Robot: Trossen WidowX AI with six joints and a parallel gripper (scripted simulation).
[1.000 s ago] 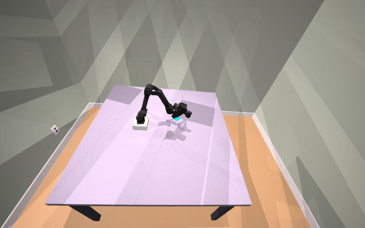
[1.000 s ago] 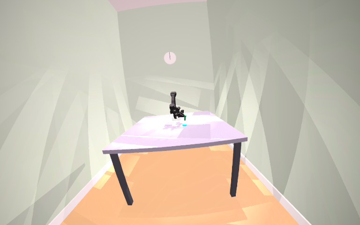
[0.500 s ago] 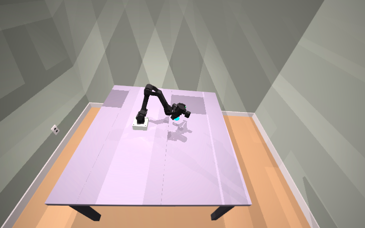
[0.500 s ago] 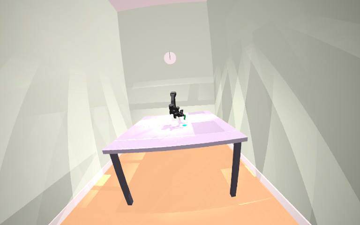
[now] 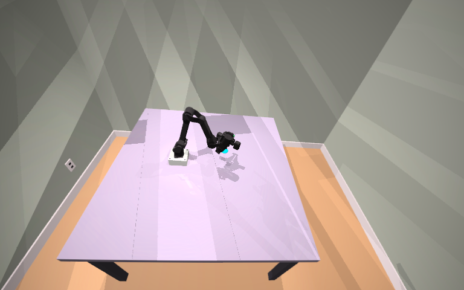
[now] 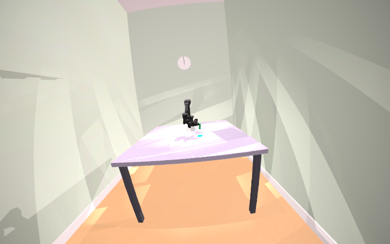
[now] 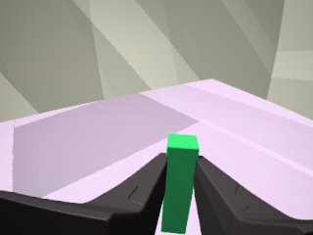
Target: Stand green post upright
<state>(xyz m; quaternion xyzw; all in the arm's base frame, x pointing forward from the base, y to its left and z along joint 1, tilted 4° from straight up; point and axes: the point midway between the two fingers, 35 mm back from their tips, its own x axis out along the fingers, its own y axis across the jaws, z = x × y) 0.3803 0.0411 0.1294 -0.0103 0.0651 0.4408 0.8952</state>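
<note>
The green post (image 6: 199, 126) (image 7: 180, 191) is held about upright, above the table top. In the top view only a small bit of it shows past the gripper. My gripper (image 7: 180, 161) (image 6: 198, 124) is shut on the post, one finger on each side of it, and the post's top stands a little above the fingertips. The flat cyan circle (image 5: 225, 151) (image 6: 200, 135) lies on the table, partly covered by the gripper in the top view. In the exterior view the post shows straight above the circle with a gap between; the circle is out of the wrist view.
The pale lilac table (image 5: 184, 222) (image 6: 184, 152) carries the arm's white base (image 5: 178, 161), left of the circle in the top view. The arm's shadow (image 5: 232, 167) falls on the table near the circle. The table's far edges and grey-green walls show in the wrist view.
</note>
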